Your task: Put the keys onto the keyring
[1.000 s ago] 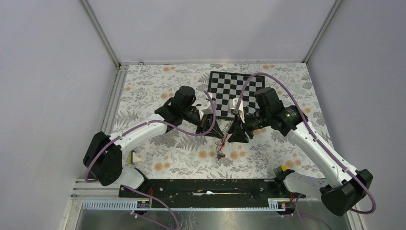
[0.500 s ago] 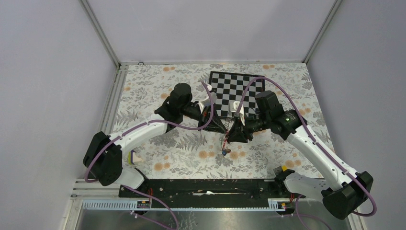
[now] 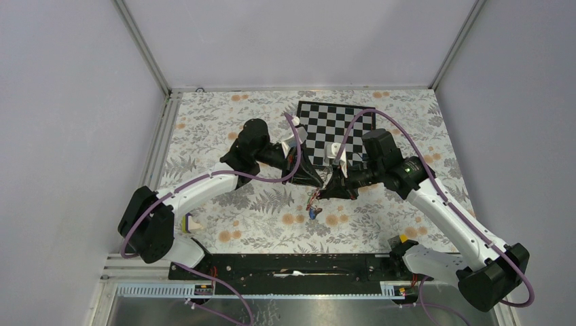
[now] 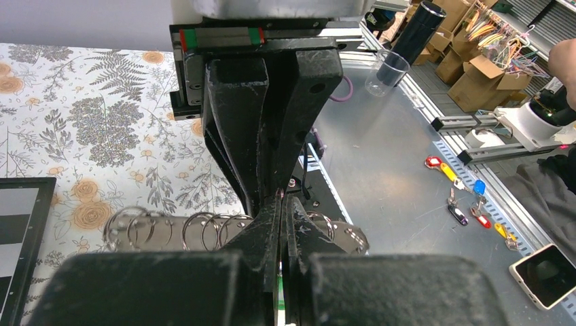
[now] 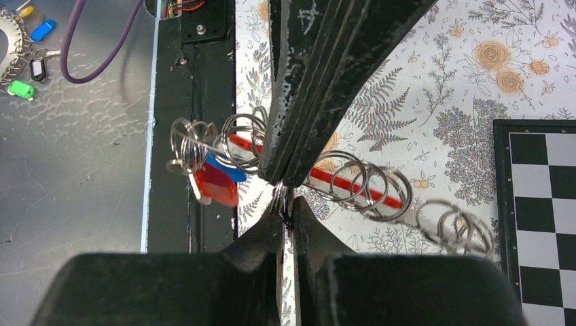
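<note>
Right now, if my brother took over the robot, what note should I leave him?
Left end effector: shut on the keyring, a chain of metal rings.
Right end effector: shut on the same keyring, tip to tip with the left.
Keys: red key and blue key hang together at one end of the rings. A green key lies apart on the metal bench.
Done: red and blue seem threaded on.
Left: probably the green one.

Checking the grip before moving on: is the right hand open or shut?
Shut: the right hand has its fingertips together, no gap, pinching the ring chain.
</note>
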### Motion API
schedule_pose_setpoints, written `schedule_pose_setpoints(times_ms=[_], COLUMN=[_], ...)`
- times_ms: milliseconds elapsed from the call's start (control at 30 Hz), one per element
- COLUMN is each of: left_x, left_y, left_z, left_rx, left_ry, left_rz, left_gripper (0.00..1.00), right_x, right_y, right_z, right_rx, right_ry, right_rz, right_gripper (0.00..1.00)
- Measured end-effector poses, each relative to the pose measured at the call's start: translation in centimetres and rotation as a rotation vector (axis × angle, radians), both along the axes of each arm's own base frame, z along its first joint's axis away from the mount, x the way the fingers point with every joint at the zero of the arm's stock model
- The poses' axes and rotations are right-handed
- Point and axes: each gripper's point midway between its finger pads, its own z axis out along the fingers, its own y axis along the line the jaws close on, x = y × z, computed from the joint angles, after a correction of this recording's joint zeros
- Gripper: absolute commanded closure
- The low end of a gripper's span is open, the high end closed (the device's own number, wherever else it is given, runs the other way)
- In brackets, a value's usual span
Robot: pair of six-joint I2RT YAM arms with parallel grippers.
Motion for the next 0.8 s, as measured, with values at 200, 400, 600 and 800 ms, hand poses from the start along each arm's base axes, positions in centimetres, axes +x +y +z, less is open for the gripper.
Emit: schedule_pose_setpoints(times_ms=[200, 400, 600, 800], left_x=[0.12, 0.22, 0.26, 0.31], left_y=[-0.06, -0.12, -0.16, -0.17], left_z=[0.0, -0.01, -0.2, -0.67], left_rx=[0.0, -0.008, -0.012, -0.013], left_ry=[0.002, -0.006, -0.008, -0.009], left_rz=[0.008, 0.014, 0.017, 0.021], left_gripper=[1.0, 1.0, 1.0, 1.0], right_x=[0.05, 0.05, -0.03, -0.04], right_y=[0.03, 0.08, 0.33, 0.45], right_z=[-0.03, -0.02, -0.15, -0.65], right_rx=[0.002, 0.003, 0.008, -0.004], right_ry=[0.006, 0.019, 0.052, 0.097], right_rz=[-0.006, -0.013, -0.01, -0.019], right_gripper=[0.97, 0.97, 0.97, 0.95])
